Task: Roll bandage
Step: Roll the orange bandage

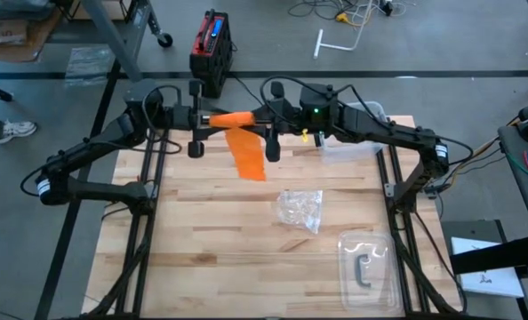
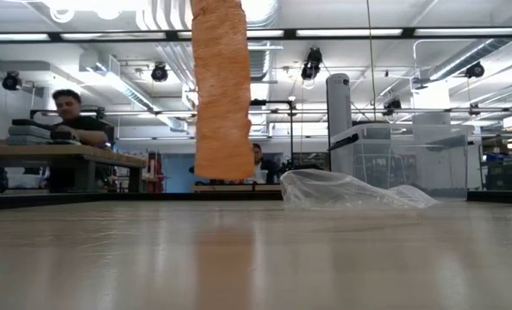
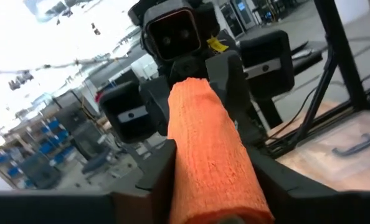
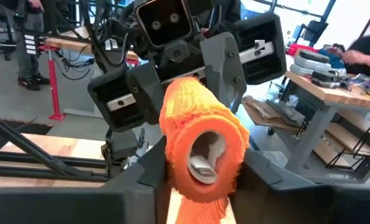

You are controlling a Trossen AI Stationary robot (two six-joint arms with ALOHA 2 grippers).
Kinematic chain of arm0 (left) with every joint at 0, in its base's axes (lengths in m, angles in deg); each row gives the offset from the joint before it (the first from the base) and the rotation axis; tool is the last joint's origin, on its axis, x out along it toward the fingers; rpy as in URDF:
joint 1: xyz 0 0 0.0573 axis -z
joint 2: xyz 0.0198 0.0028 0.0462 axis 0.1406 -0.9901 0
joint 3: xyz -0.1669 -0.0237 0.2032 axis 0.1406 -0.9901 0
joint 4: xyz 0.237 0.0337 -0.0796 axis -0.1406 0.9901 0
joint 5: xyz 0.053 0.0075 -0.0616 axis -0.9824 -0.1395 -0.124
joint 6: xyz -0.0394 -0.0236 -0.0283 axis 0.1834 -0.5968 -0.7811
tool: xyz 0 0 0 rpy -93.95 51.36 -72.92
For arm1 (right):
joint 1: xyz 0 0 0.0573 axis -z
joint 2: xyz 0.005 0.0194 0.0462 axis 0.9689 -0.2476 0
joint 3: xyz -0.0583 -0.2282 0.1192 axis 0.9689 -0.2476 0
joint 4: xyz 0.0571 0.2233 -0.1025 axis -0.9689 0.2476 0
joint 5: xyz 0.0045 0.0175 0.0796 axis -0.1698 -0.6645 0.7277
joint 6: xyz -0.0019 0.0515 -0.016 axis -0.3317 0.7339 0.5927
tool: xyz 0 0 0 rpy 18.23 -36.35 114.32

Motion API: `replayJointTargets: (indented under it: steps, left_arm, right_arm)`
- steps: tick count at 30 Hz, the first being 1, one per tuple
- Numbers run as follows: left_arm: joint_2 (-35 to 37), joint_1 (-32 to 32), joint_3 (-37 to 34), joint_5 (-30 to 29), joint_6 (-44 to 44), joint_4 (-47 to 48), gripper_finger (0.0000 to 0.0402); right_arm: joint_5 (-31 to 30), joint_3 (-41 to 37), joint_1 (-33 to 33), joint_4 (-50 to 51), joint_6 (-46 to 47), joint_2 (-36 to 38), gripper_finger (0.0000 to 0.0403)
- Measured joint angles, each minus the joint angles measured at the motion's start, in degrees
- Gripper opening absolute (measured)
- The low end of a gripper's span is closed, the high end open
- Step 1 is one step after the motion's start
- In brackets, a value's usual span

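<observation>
Now gripping the bandage (image 1: 244, 151) from both ends, above the table's (image 1: 202, 231) far edge at the upper centre of the high view. Clenching the rolled part from the picture's left with the left gripper (image 1: 212, 118), fingers (image 3: 162, 180) pressing against the sides of the roll. Clenching the same roll from the picture's right with the right gripper (image 1: 257, 118), fingers (image 4: 149, 171) hugging the roll's open end, a pale core showing inside it. Keeping the roll level, end to end between the two wrists, well clear of the wood.

Letting the unrolled tail hang off the roll as a flat orange strip, slanting toward the lower right in the high view. Dangling in the low view too (image 2: 221, 103), dropping from the top edge left of centre and ending above the tabletop, not touching it.

Leaving the wrapper (image 1: 301, 211) crumpled on the boards right of centre, apart from the strip; showing again in the low view (image 2: 351, 191) as a clear heap just right of the hanging strip. Leaving a clear lid (image 1: 393, 276) at the lower right with a dark handle on it.

Sitting behind a bench at the left of the low view, a person (image 2: 75, 120), well beyond the table.
</observation>
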Motion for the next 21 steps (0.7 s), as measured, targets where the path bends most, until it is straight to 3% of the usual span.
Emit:
replayJointTargets:
  steps: [9, 14, 21]
  left_arm:
    - [6.24, -0.02, -0.02, 2.03, -7.22, 7.93, 0.0232]
    - [7.75, -0.01, -0.44, 9.20, -19.28, 5.57, 0.0248]
    - [5.45, 0.37, -0.72, 7.50, -30.00, -1.04, 0.0248]
  right_arm:
    - [4.59, -0.02, 0.00, -2.47, -13.27, 0.20, 0.0088]
    - [5.63, -0.18, -0.04, -3.05, -22.47, 0.11, 0.0087]
    - [4.17, -0.20, 0.07, -4.73, -30.28, -0.49, 0.0087]
